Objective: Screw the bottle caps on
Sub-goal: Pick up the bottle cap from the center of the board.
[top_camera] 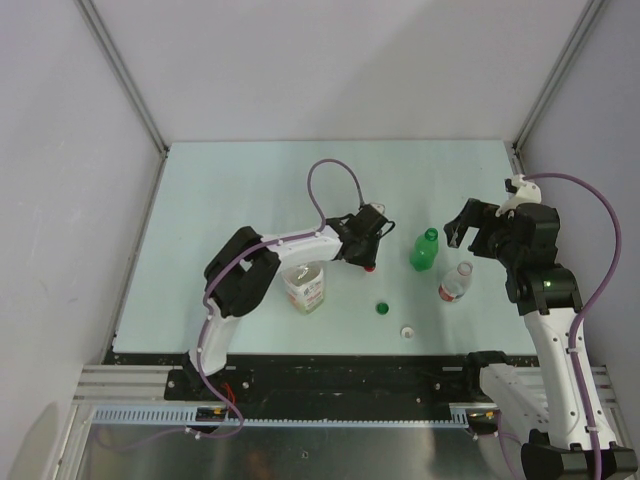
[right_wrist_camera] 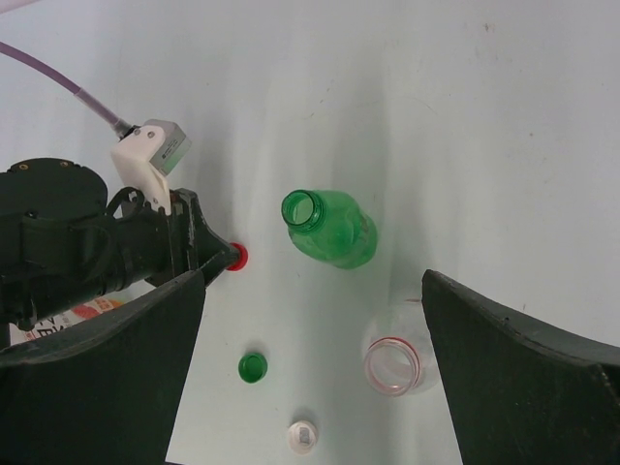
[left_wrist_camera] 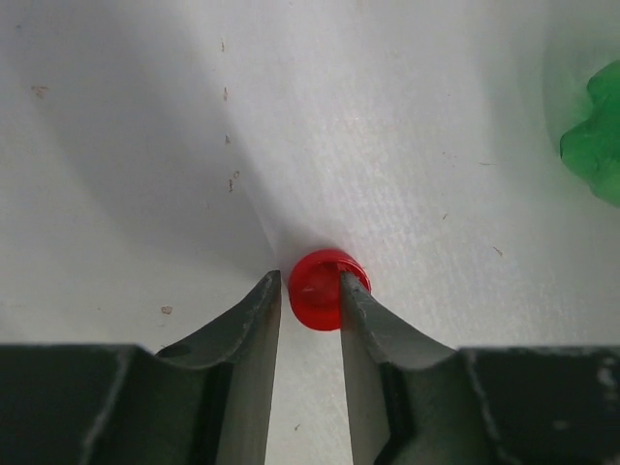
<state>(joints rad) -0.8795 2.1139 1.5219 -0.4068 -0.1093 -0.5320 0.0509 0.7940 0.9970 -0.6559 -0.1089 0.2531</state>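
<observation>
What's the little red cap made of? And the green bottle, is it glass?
The red cap looks like plastic. It is smooth, one solid colour, and has a soft shine on top. The green bottle is probably thin see-through plastic rather than glass. Light passes through its tinted wall and the rim looks very thin, though the pictures alone can't prove it.

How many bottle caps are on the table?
3. The red cap lies between the fingers of the left gripper. The green cap lies loose between the other two. The white cap lies nearest the near edge of the table. More may be hidden.
</observation>
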